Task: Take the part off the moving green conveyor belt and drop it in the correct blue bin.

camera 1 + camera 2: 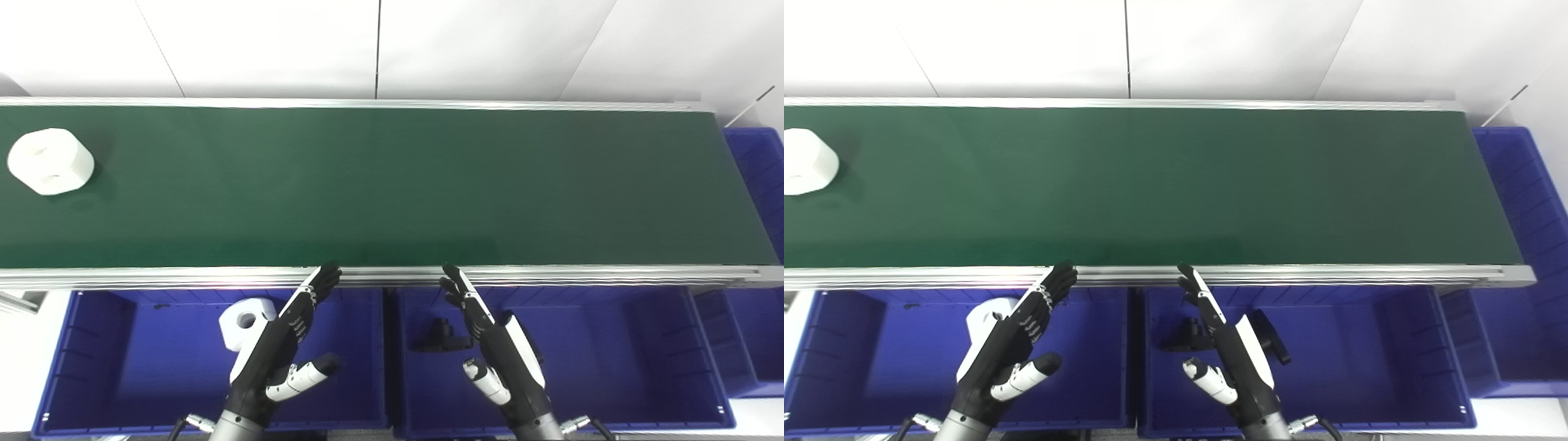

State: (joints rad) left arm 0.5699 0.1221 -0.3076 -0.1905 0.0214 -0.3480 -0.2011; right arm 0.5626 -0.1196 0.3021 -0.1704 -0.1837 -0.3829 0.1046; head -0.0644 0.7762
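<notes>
A white rounded part [50,161] with two holes lies on the green conveyor belt [392,184] at its far left end. My left hand [282,343] hovers open over the left blue bin [92,367], fingers stretched toward the belt's near rail. My right hand [496,349] hovers open over the middle blue bin [643,355], holding nothing. A second white part [245,320] rests in the left bin, partly behind my left hand. A black part [440,335] lies in the middle bin, beside my right hand.
The belt's aluminium rail [551,273] runs between the belt and the bins. Another blue bin [759,165] stands at the belt's right end, and it reaches down to the lower right. A white wall lies behind the belt.
</notes>
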